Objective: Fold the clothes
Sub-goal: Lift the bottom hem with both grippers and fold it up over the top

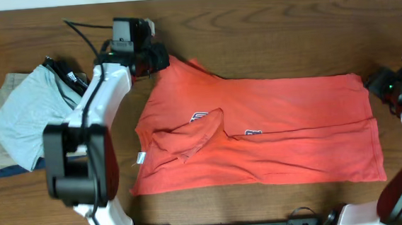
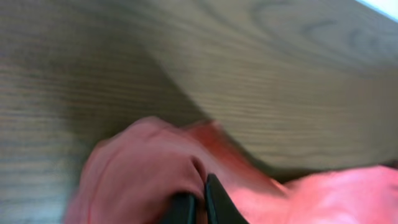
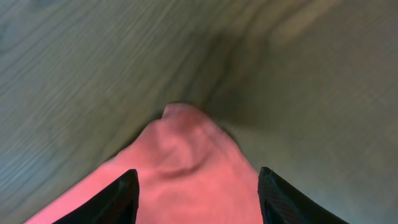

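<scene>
On the wooden table (image 1: 266, 23), mid-field: coral-red T-shirt (image 1: 287, 121) spread out, long axis running left–right, short axis far–near. A loose flap lies folded over the chest and covers part of the lettering (image 1: 199, 116).

Left gripper (image 1: 156, 59) sits at the shirt's far-left corner, and the cloth is drawn out into a point toward it. In the left wrist view the two dark fingers (image 2: 217, 202) are pressed together with red fabric bunched around and between them: clamped on the T-shirt.

Right gripper (image 1: 382, 84) is at the far-right corner. In the right wrist view its fingers (image 3: 118, 199) stand wide apart with a rounded lump of shirt edge between them. Jaws are spread, nothing pinched.

Key relation: both arms are at the far long edge, one at each end of the long axis, and the body of the shirt lies toward the near side of both. Judgement: a fold across the short axis needs both far corners held, and only the left one is. The right must close on the corner it straddles before any lift.

Unclear:
- Both wrist views are blurred.
- Left fingertips are low in the frame, near the bottom edge.
- How deep the cloth sits in the right jaws cannot be told.
- Which end is the collar is not certain.

Folded garments (image 1: 17, 118) are stacked well apart at the far left, partly behind the left arm
</scene>
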